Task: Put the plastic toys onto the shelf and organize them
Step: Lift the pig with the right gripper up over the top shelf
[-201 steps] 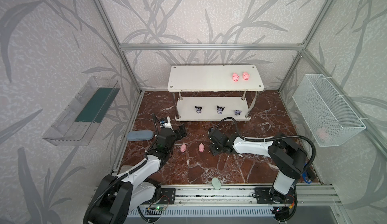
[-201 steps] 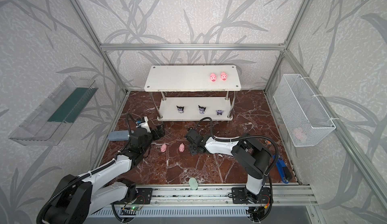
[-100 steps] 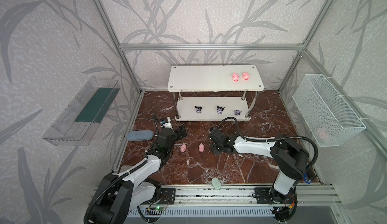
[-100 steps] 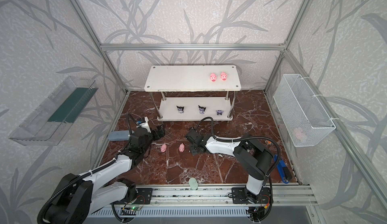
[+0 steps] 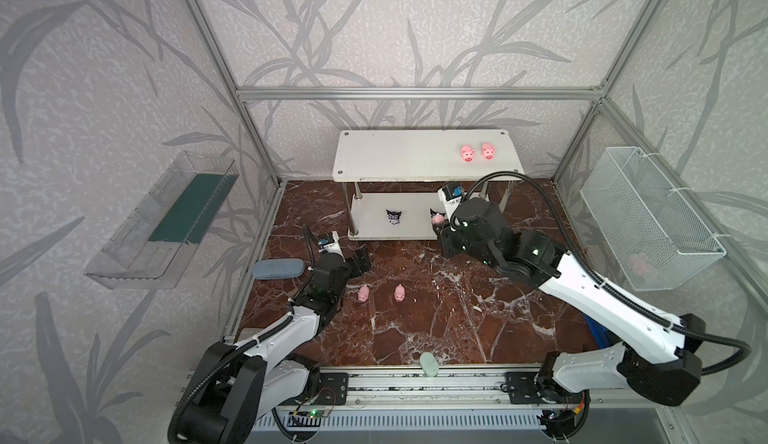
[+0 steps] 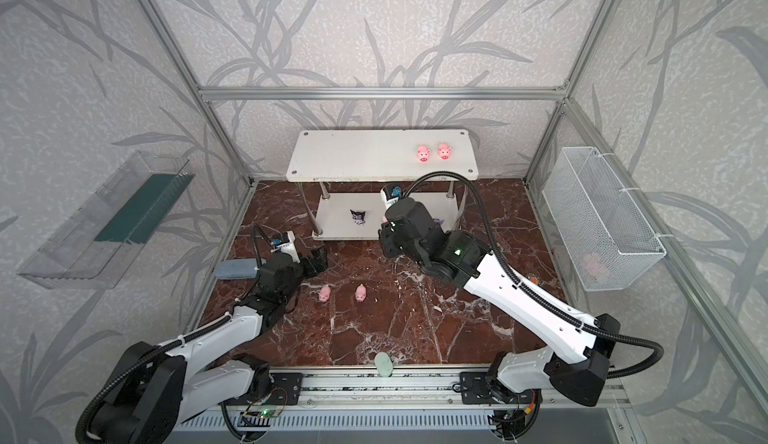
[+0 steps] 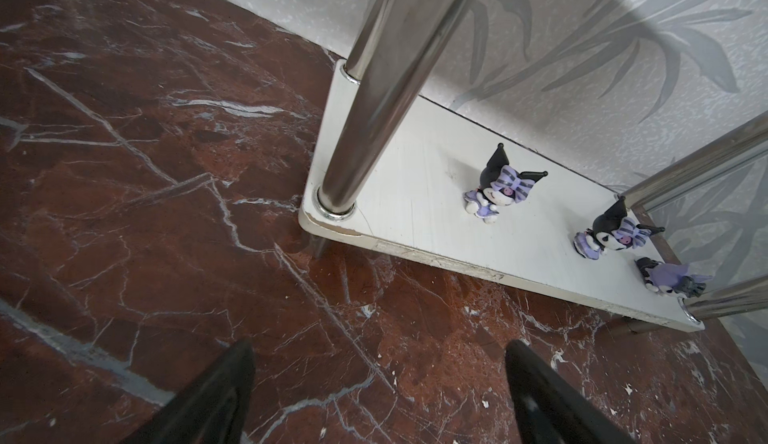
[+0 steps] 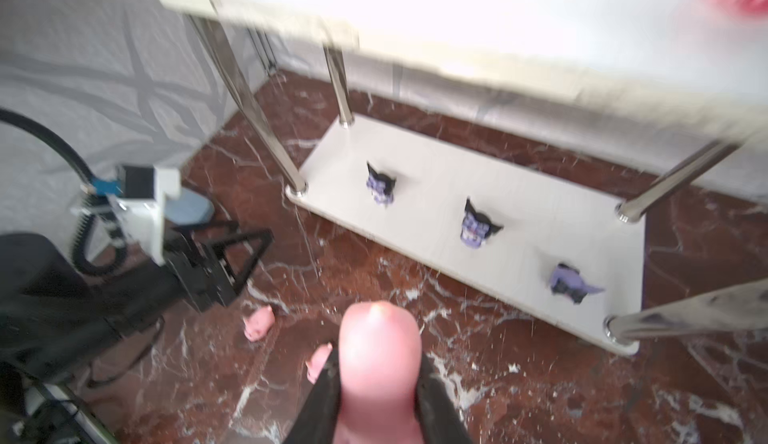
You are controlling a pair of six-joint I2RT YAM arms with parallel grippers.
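My right gripper point(image 8: 378, 373) is shut on a pink pig point(image 8: 376, 350) and hangs in front of the shelf's point(image 5: 399, 157) lower tier point(image 7: 415, 213); the top views show the gripper point(image 5: 437, 221) there too. Two pigs point(image 5: 467, 154) point(image 5: 488, 151) stand on the top board. Two more pigs point(image 5: 363, 293) point(image 5: 400, 293) lie on the floor. On the lower tier two dark figurines point(image 7: 500, 188) point(image 7: 615, 234) stand upright and a third point(image 7: 669, 280) lies on its side. My left gripper point(image 7: 378, 379) is open and empty, low over the floor left of the shelf.
A grey-blue case point(image 5: 278, 268) lies by the left wall beside my left arm. At the front edge sits a pale green oval point(image 5: 429, 364). A wire basket point(image 5: 648, 217) hangs on the right wall, a clear tray point(image 5: 162, 222) on the left wall.
My right gripper has shut on a pig on the floor and risen with it to the front of the shelf. The left arm has stayed still.
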